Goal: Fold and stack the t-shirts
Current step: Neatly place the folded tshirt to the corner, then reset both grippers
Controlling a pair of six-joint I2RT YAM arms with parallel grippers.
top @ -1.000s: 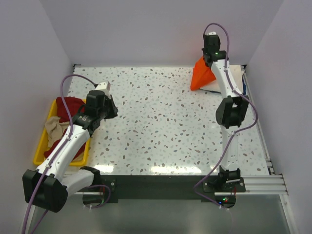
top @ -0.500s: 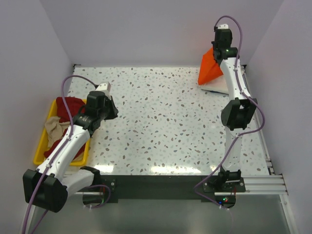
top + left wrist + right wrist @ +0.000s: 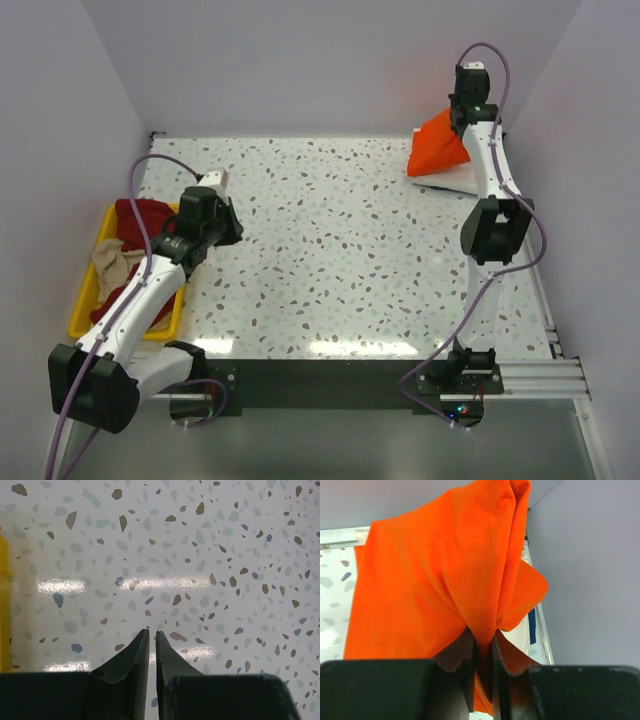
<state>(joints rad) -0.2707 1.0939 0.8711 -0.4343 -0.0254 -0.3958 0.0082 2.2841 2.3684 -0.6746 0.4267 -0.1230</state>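
My right gripper (image 3: pixel 460 122) is shut on the bright orange t-shirt (image 3: pixel 436 150) and holds it up at the table's far right corner, the cloth hanging in a cone. In the right wrist view the orange t-shirt (image 3: pixel 435 575) is pinched between my fingers (image 3: pixel 482 645). A cream-white t-shirt (image 3: pixel 462 178) lies flat under it. It also shows in the right wrist view (image 3: pixel 530 630). My left gripper (image 3: pixel 226 222) is shut and empty over bare table (image 3: pixel 152 635). A dark red t-shirt (image 3: pixel 140 222) and a beige t-shirt (image 3: pixel 112 262) lie in the yellow tray (image 3: pixel 82 300).
The yellow tray sits at the table's left edge; its rim shows in the left wrist view (image 3: pixel 4 605). Walls close the table on the left, back and right. A metal rail (image 3: pixel 540 290) runs along the right edge.
My right gripper has carried the orange t-shirt up and to the right, toward the back right corner. The left arm has not moved.
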